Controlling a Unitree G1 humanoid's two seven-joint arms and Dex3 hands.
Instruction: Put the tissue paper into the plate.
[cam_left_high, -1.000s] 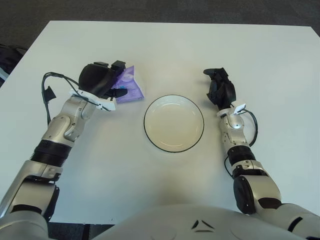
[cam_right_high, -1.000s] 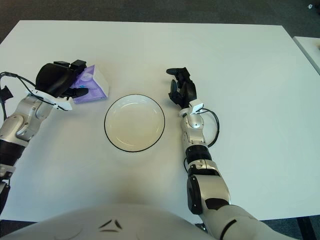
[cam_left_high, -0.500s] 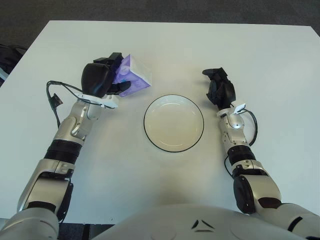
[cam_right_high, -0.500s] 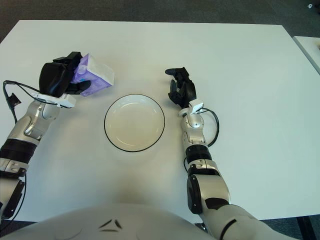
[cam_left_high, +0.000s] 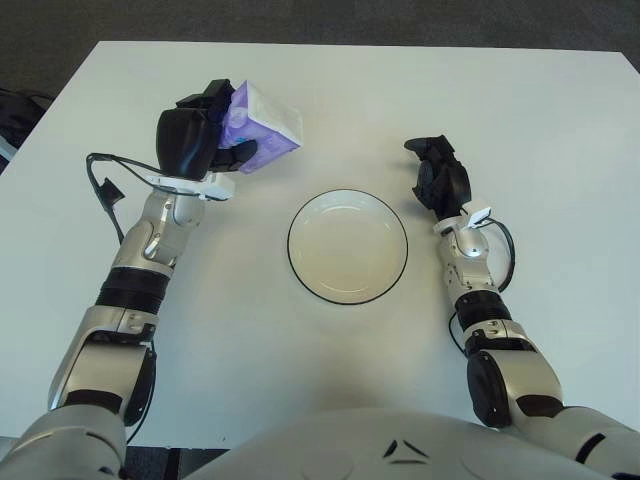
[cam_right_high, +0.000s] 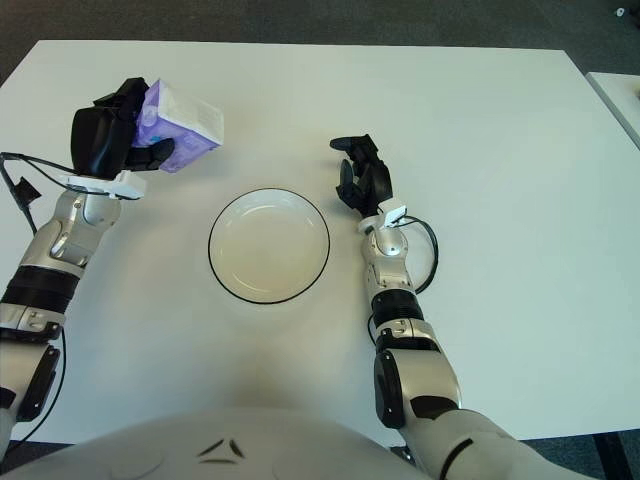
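The tissue pack (cam_left_high: 262, 138), purple with a white top, is held up off the counter (cam_left_high: 330, 90), gripped by the fingers (cam_left_high: 240, 155) of the left hand (cam_left_high: 198, 140). It is tilted and juts out to the right of those fingers. The plate (cam_left_high: 347, 246) lies bare below and right of the pack, well apart. The right hand (cam_left_high: 440, 180) shows just right of the plate; its fingers look loosely curled, holding nothing, though that is hard to judge.

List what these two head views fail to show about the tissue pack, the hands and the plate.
- Tissue pack: its left side, covered by the left hand gripping it in both views.
- Right hand, right of the plate: whether it touches the table.
- Dark object at the left eye view's left edge: cut off.
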